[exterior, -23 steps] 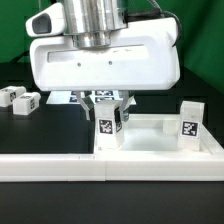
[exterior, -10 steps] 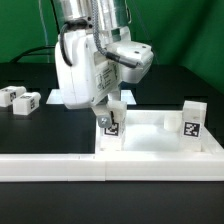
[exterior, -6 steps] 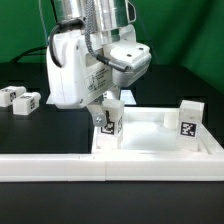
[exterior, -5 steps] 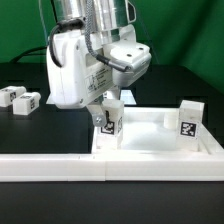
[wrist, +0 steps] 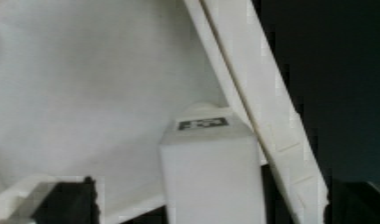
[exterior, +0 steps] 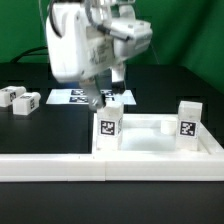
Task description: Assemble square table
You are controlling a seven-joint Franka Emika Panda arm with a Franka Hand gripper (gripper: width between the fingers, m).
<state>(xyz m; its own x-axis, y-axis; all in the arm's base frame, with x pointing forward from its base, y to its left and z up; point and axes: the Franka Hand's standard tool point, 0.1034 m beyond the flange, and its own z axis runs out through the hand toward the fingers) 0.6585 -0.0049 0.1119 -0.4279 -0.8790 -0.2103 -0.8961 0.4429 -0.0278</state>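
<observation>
The white square table top lies at the front of the exterior view's right, rim up. Two white tagged legs stand upright in its corner sockets, one on the left and one on the right. My gripper is open and empty, lifted above and a little behind the left leg. In the wrist view that leg stands between my two dark fingertips without touching them, beside the top's rim. Two loose legs lie at the exterior view's left.
The long white fence bar runs along the table's front edge against the square top. The marker board lies flat behind the top, under my arm. A green backdrop stands behind the black table.
My gripper stood down around the left leg, turning on it. It has now let go and risen up and back; the leg stays upright in its socket.
</observation>
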